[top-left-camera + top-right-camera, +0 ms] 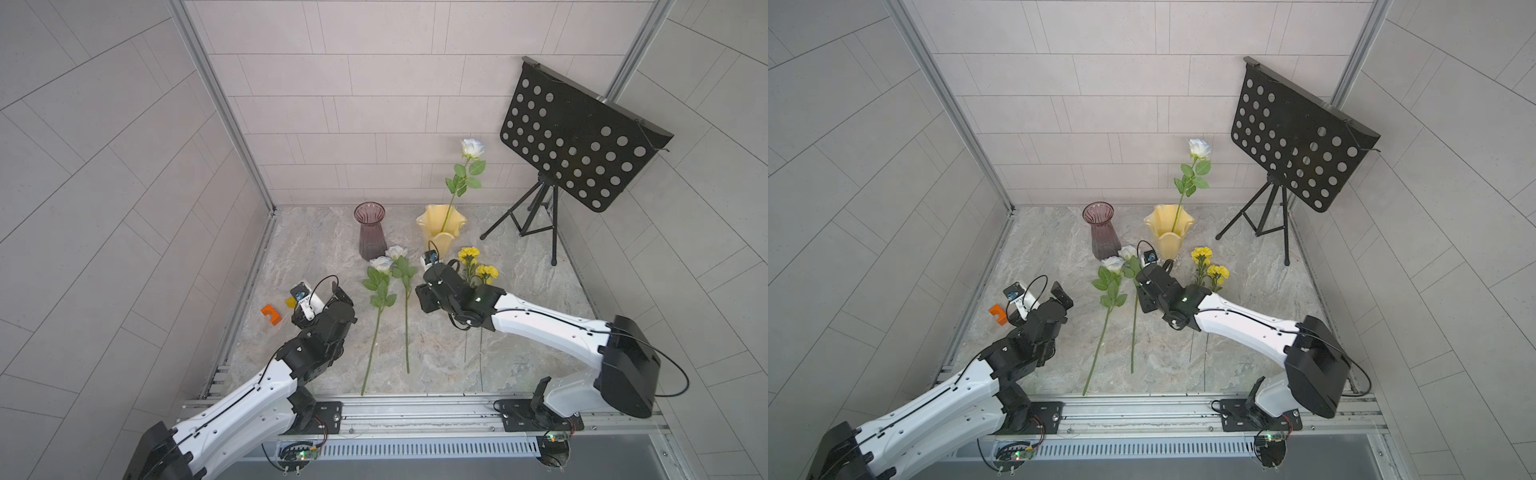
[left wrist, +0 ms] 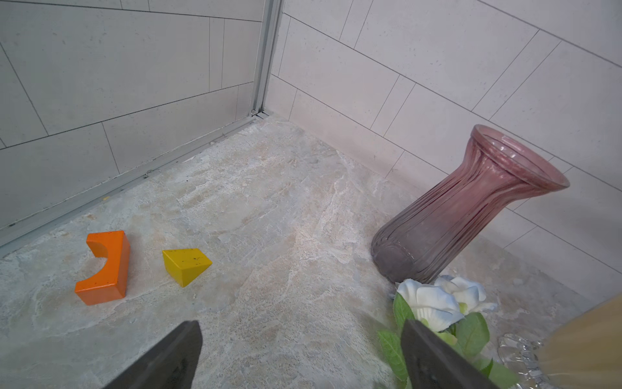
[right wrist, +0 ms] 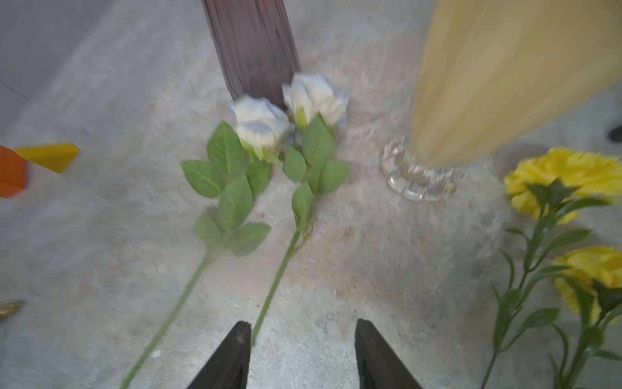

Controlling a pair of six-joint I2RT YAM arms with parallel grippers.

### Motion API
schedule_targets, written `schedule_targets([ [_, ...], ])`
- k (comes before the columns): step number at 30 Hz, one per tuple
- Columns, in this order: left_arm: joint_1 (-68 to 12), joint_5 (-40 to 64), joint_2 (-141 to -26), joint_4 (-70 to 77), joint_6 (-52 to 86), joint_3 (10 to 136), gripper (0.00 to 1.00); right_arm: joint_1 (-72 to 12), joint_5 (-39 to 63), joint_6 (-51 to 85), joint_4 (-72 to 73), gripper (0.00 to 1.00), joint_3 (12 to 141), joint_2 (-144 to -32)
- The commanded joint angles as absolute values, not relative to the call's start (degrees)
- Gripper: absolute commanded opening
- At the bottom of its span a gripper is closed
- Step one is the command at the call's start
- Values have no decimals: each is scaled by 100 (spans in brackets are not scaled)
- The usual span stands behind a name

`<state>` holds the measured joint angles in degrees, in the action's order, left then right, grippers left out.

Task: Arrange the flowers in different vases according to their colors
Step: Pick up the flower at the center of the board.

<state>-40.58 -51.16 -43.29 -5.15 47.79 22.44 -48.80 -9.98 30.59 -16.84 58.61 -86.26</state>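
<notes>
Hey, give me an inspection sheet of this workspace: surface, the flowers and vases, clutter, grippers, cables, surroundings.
Surface: marbled tabletop, no spills seen.
Job's things: one white rose stands in the yellow vase; purple vase empty; two white roses lie flat in front of it; two yellow blooms lie beside the yellow vase.
Clutter: orange block and yellow wedge near the left wall.
Grippers: left gripper open, empty; right gripper open, empty.
Cables: left wrist cable loops free; right arm cable arcs outward.
Surroundings: black perforated music stand on a tripod; tiled walls.
</notes>
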Motion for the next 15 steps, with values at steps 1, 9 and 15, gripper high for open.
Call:
schedule_targets([
  [1, -4047, -5082, -4352, -259, 4629, 2191, 100, -4874, -878, 3385, -1647, 53, 6041, -9108],
  [9, -4045, -4926, -4707, -378, 4518, 2417, 100, -4878, -843, 3679, -1897, 45, 6863, -10577],
  [15, -4052, -4900, -4608, -313, 4500, 2348, 100, -4878, -948, 3797, -1797, 45, 7095, -11088],
])
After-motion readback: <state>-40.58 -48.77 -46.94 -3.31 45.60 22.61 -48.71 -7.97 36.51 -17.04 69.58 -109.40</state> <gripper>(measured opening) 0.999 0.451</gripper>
